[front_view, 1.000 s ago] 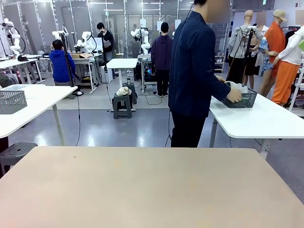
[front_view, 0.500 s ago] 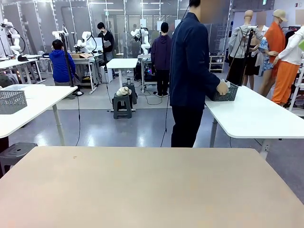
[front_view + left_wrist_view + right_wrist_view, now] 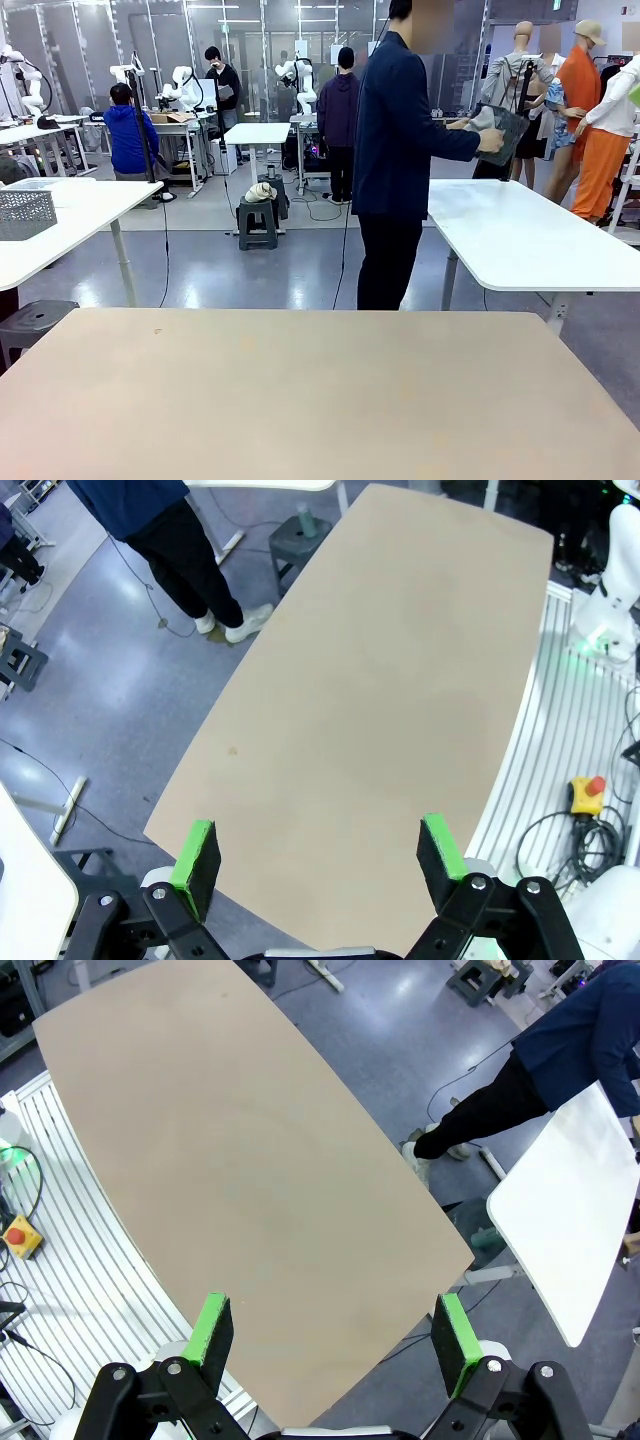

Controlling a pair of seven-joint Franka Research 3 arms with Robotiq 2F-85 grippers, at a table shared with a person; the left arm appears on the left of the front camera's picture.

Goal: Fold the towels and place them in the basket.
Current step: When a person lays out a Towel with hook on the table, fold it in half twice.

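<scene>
Left gripper (image 3: 318, 850): jaws spread wide, the green pads (image 3: 195, 852) far apart with nothing between them; it hangs above the beige table (image 3: 380, 680)
Right gripper (image 3: 334, 1332): spread just as wide and empty, pads (image 3: 455, 1332) apart, hanging over the same table's bare top near one long edge
Beige table: bare tan top, seen from above in both wrist views and running across the foreground of the front view
Person (image 3: 400, 150): stands past the table's far edge, side-on, in a dark jacket and dark trousers, beside the white table (image 3: 520, 235) to the robot's right
Person's hand (image 3: 491, 140): raised to chest height and gripping the basket (the other hand is mostly hidden behind it)
Basket (image 3: 507, 128): dark grey, held up in the air over the white table, tilted on its side, touching neither table and well apart from both grippers
Pale cloth (image 3: 483, 118): bunched at the basket's upper edge; too small to tell its colour or fold
</scene>
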